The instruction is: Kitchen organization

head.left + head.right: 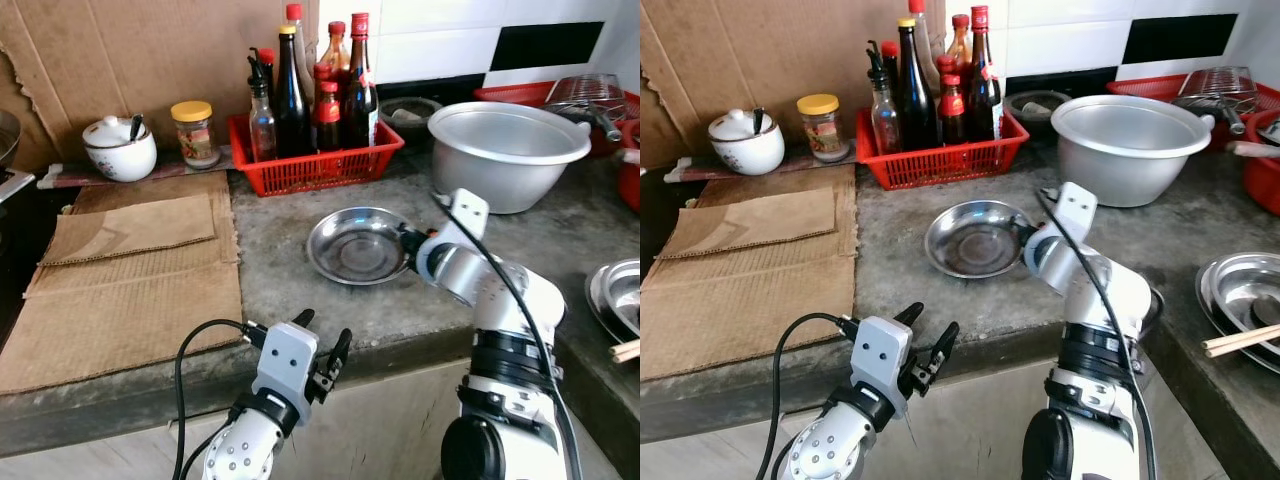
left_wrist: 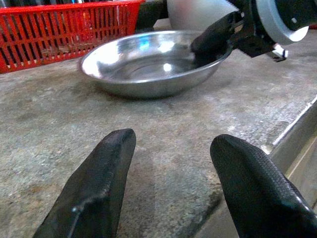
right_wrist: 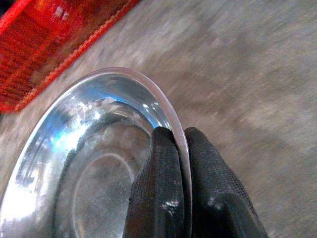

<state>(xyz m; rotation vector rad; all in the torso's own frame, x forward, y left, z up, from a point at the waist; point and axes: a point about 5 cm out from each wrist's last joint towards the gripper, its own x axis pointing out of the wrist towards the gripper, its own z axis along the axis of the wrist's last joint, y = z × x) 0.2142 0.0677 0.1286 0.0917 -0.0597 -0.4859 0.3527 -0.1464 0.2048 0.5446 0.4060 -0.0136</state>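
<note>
steel dish [image 1: 355, 243] | rim clamped by right gripper [image 3: 182, 148] | left gripper [image 2: 171, 186] jaws apart

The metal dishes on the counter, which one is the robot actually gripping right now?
The small shallow steel dish in front of the red basket; the right gripper pinches its rim. The big bowl behind and the plate at far right sit untouched.

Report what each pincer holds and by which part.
Right pincer pinches the steel dish by its rim. Left pincer is open, holding nothing.

roughly seven bottles [image 1: 292, 90]; one jar [image 1: 194, 132]; one steel plate [image 1: 357, 245]
</note>
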